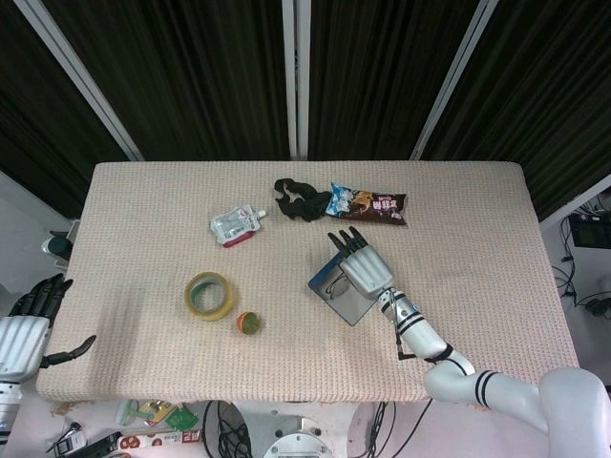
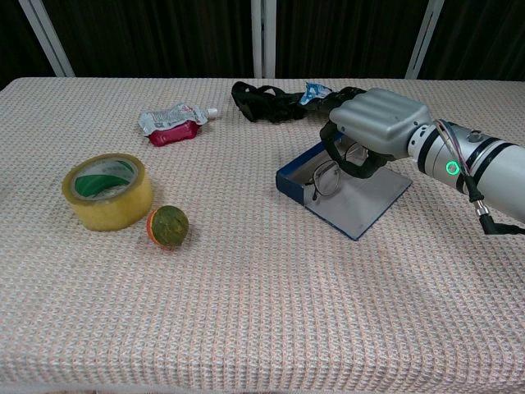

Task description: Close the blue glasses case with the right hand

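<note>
Hiding case [image 2: 349, 193] interior: right hand [image 2: 371, 130]

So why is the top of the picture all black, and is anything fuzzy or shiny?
Head view: the black is dark curtains behind the table, which is evenly lit with no strong shadows. Chest view: sharp up close, with soft shine on the right hand and a small green light glowing on its wrist. The glasses it holds look thin but clear; nothing looks badly blurred.

The right hand [image 2: 373, 125] reaches out palm-down from its outstretched forearm, fingers curled and pinching a pair of glasses [image 2: 326, 177]. The left hand [image 1: 26, 324] hangs at the table's edge, fingers apart.
</note>
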